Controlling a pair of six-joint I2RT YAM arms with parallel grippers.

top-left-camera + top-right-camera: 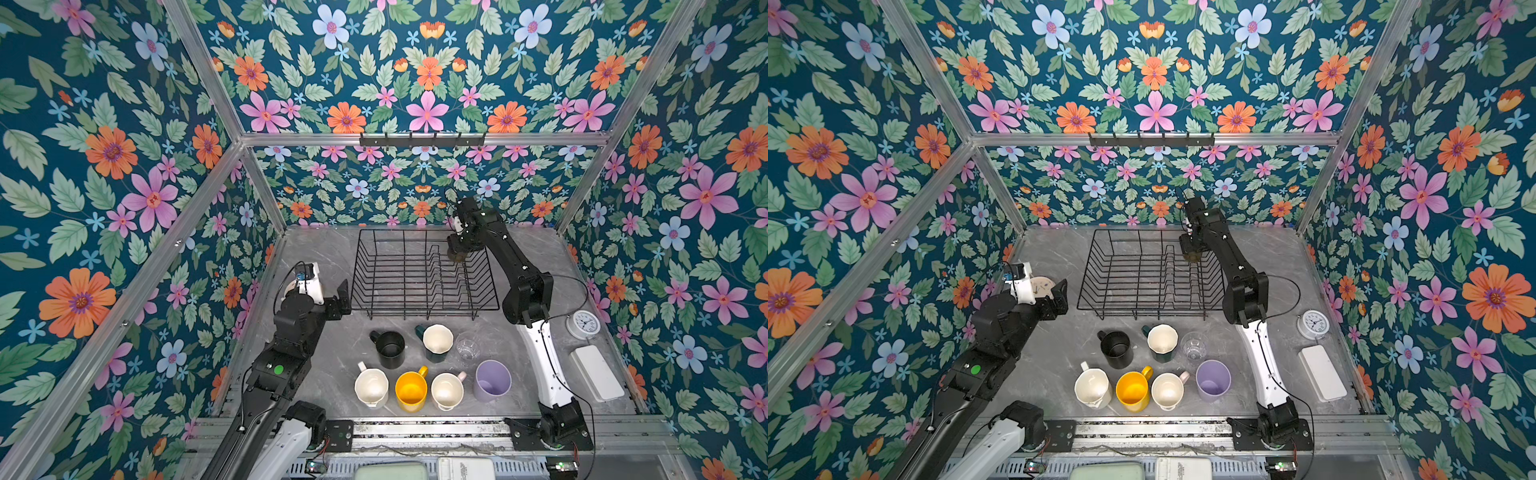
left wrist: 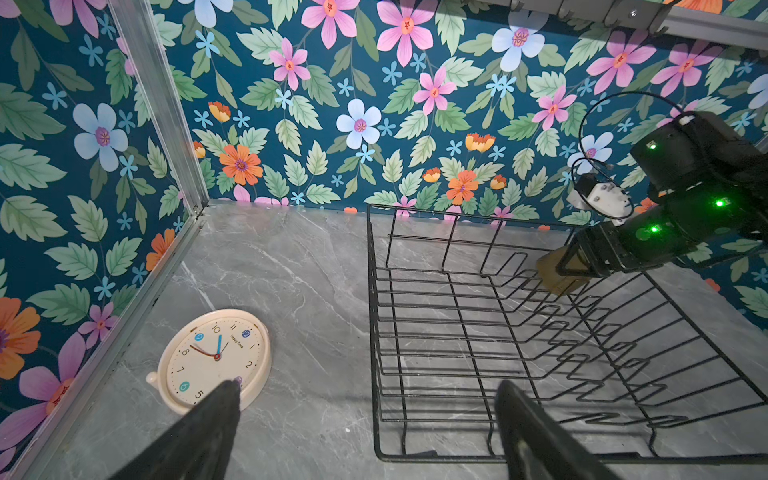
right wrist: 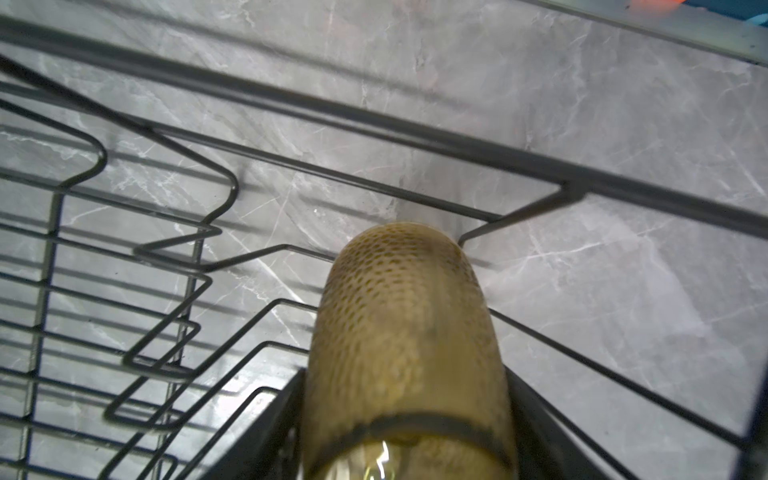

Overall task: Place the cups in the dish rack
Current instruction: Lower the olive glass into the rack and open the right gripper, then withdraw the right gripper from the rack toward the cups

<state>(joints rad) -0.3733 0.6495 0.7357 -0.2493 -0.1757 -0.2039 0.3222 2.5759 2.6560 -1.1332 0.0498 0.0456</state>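
left gripper (image 2: pixel 369 388) idle, right gripper (image 3: pixel 406 386) with a tumbler (image 3: pixel 405 324) in the rack (image 1: pixel 419 309)
left jaws gape wide and empty by the rack's near left corner; right jaws are opening around the olive tumbler, low in its far right part.

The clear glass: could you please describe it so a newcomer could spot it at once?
Find the black wire dish rack in the middle of the grey table; two rows of cups stand in front of it. In the row nearer the rack, the clear glass is rightmost, next to the dark-green mug and behind the lilac tumbler. It is the only colourless see-through cup.
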